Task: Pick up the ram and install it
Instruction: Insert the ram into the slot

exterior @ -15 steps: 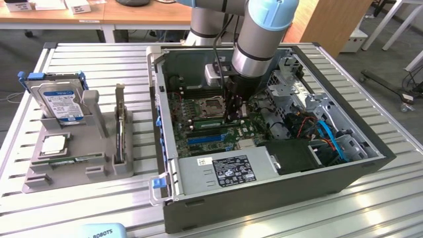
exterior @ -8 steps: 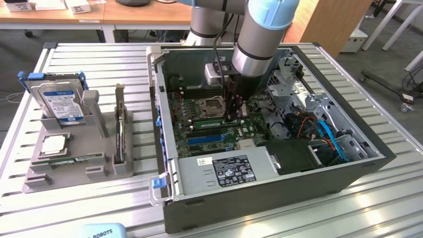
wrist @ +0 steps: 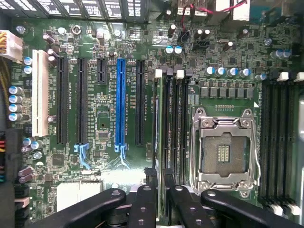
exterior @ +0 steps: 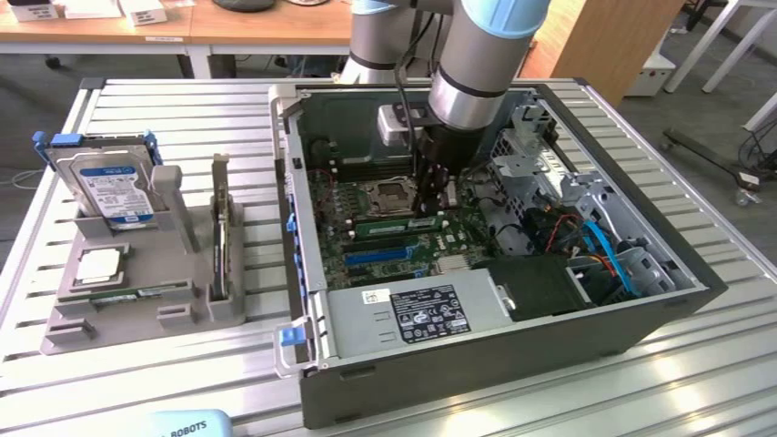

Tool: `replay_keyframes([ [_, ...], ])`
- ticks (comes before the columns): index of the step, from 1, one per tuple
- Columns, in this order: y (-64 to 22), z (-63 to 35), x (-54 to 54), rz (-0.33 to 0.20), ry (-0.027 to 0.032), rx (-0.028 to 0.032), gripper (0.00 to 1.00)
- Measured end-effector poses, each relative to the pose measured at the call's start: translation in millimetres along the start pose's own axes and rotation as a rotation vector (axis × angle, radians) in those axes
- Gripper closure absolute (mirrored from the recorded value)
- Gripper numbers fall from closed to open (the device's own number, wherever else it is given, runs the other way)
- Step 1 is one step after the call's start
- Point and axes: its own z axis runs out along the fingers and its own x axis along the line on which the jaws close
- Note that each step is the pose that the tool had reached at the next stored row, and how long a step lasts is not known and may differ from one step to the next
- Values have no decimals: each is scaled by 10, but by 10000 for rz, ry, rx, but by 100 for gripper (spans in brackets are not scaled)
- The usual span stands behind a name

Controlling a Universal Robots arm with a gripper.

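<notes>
Counted one pincer (exterior: 435, 208), one ram (exterior: 388, 223), one spare stick (exterior: 127, 294). Found the ram thin, green, on edge, clamped in the pincer.

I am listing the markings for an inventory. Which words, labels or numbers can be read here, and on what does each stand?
"ROBOTS": on the pale blue object at the exterior view's lower edge; rest unreadable.
Label on the silver hard drive: too small to read.
Label on the grey power supply box: too small to read.
White print on the green motherboard: blurred, unreadable.
</notes>
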Motion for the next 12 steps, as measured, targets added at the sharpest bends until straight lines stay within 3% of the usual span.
replay_keyframes([
  [12, 9, -217, -13, 0, 0, 0, 81],
])
